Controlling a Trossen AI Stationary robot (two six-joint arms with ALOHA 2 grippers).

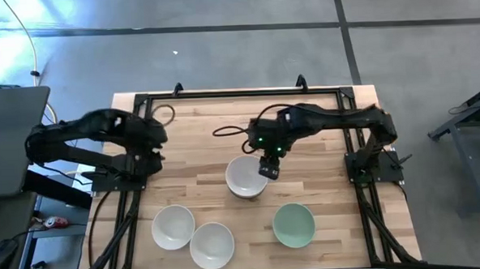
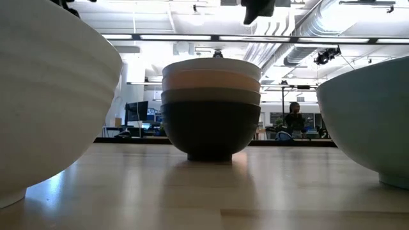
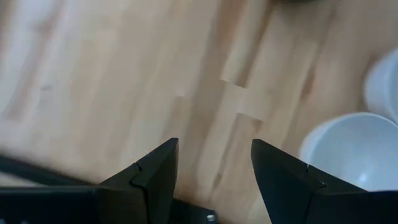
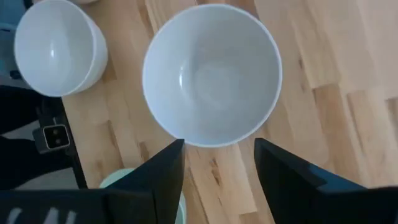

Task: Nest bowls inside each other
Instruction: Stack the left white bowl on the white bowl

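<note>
A pale wooden counter [image 1: 209,172] with a black frame stands on a grey concrete floor; the low view looks across it into a bright hall with ceiling lights and ducts, where a person [image 2: 294,119] sits far back.

Near the counter's middle stands the stack of bowls [image 2: 211,108]: a black bowl [image 2: 211,131] at the bottom, then an olive-grey bowl [image 2: 211,96], a peach-orange bowl [image 2: 211,80] and a white top bowl [image 2: 211,66], each showing only its rim band above the one below. From above, only the white top bowl's inside shows, round and upright.

The right end effector [image 1: 267,169] hangs just above the stack's edge on the side toward the right arm's base. In the right wrist view its two dark fingers [image 4: 163,174] stand apart with nothing between them, the rim of the top bowl just beyond their tips.

Toward the counter's front edge sit three single bowls, all upright. The mint green bowl [image 1: 293,225] lies on the right, apart from the stack. Two white bowls [image 1: 173,227] lie on the left, side by side and touching or nearly so.

The left end effector [image 3: 214,171] waits over bare wood near the left edge, its fingers spread and empty.
</note>
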